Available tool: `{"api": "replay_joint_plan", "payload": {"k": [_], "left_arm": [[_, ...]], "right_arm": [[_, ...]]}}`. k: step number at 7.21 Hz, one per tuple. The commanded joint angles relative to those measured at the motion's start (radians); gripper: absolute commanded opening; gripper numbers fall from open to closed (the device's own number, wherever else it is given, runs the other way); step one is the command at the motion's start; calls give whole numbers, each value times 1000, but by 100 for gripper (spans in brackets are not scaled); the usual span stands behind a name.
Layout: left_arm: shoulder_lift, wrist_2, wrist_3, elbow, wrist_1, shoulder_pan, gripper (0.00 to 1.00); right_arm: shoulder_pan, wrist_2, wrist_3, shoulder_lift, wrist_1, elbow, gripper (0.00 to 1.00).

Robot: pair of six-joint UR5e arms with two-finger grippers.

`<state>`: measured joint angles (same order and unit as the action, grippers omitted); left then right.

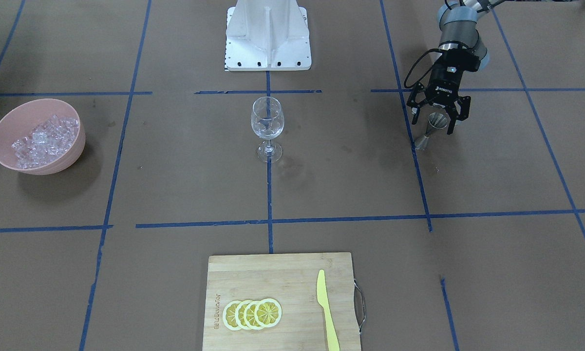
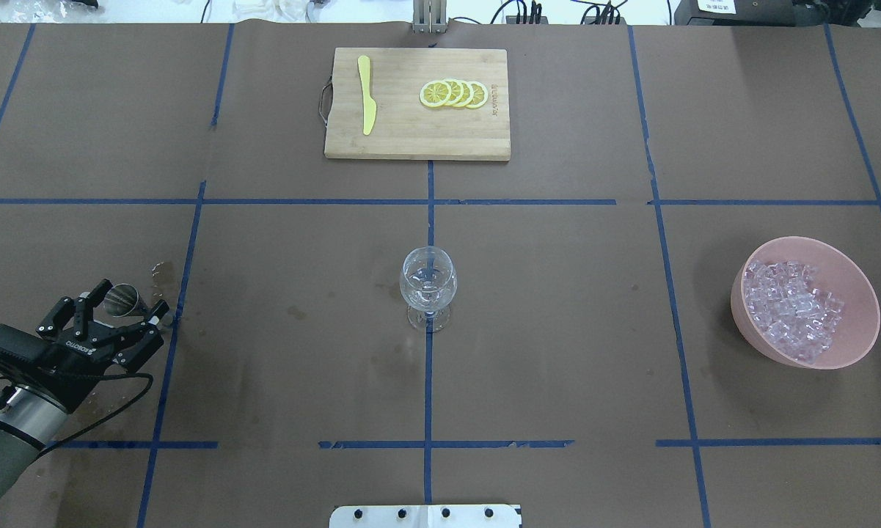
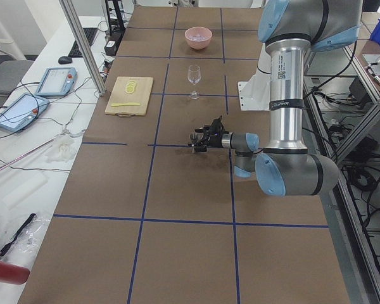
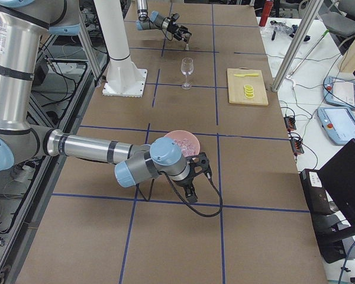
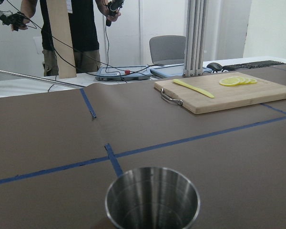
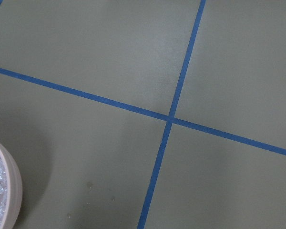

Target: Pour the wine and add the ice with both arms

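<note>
Left gripper spread open around the upright jigger near left edge — not clamped. Right gripper: open, empty. Ice in bowl by right edge; wine glass mid-table has none — icing left, pour unclear.

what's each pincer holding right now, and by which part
Nothing is gripped by the left pincer: its fingers stand open on either side of the steel jigger. The right pincer, by the pink bowl, holds nothing.

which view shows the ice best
Overhead exterior: ice lies open in the pink bowl, cubes distinct. Front-facing nearly matches; side views show it small or partly blocked; right wrist, only an edge; left wrist, none.
</note>
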<state>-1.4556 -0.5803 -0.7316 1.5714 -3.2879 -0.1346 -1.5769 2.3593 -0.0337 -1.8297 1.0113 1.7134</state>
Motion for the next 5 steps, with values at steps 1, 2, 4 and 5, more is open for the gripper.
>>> {"api": "replay_joint_plan", "payload": {"k": [1,2,4,5], "left_arm": [[0,55,9,32,-9,-5,100],[0,50,56,48,-16,-43,100],[1,-183,128,62,-1,-206,100],[1,-383,156,62,75,-341,100]], "right_arm": [[0,0,0,1,0,0,100],[0,0,0,1,1,0,100],[0,0,0,4,0,-1,100],[0,0,0,4,1,-1,100]]}}
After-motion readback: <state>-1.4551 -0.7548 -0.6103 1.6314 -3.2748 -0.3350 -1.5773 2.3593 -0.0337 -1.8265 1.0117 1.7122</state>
